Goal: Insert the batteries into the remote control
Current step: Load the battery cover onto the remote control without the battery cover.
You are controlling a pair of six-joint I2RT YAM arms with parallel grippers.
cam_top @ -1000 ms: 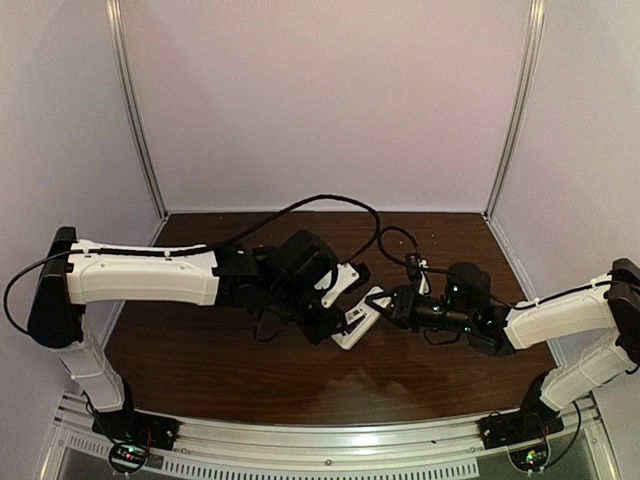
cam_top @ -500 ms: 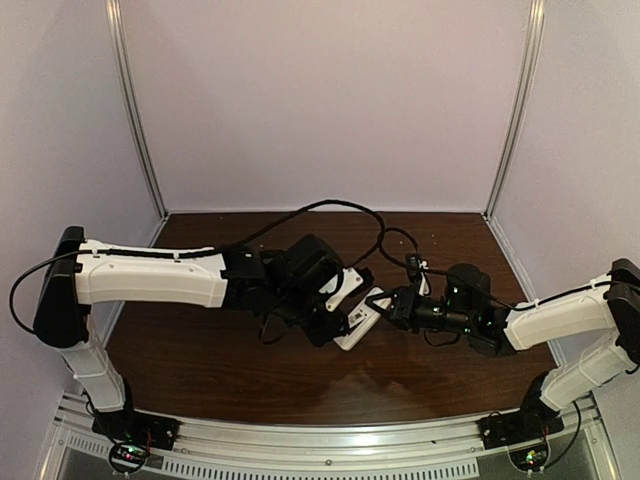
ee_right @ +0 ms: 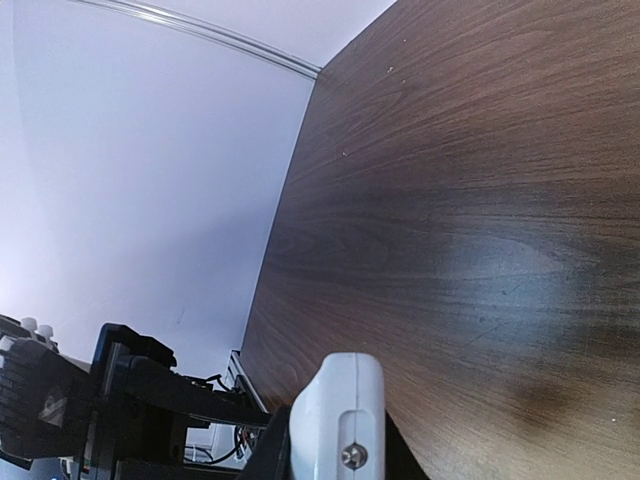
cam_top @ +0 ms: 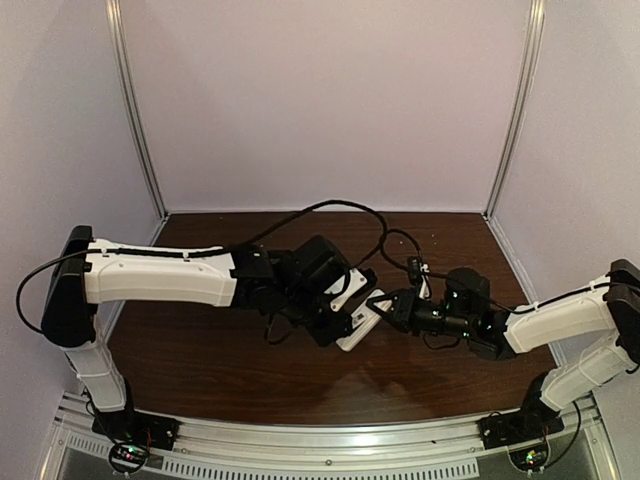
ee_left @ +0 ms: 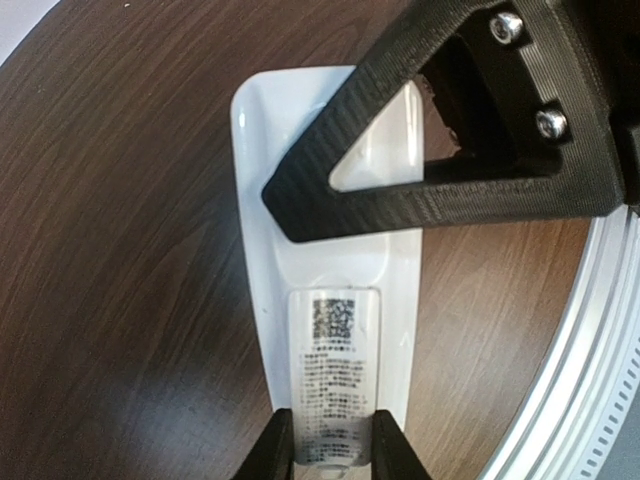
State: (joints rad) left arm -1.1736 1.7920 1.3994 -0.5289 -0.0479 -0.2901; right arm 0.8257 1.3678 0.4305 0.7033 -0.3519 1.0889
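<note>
Since left gripper [cam_top: 343, 323] clamps a battery at one end of the remote [cam_top: 358, 328] in top cam, w/ right gripper [cam_top: 379, 304] pinched shut on the other, hold left steady. Left wrist: label [ee_left: 335, 390] faces up beyond its fingertips, one battery visible. Right wrist: white edge in its grip; prob. best to pull straight, no twisting.

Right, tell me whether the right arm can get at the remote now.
Likely yes: the right gripper lies across the far end of the remote with the white edge between its jaws, while the left gripper clamps a labelled battery at the remote.

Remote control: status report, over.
Left tool shut on a labelled battery, at the remote control. Right tool shut, lying across its far half; white edge in its jaws. One battery in view.
</note>
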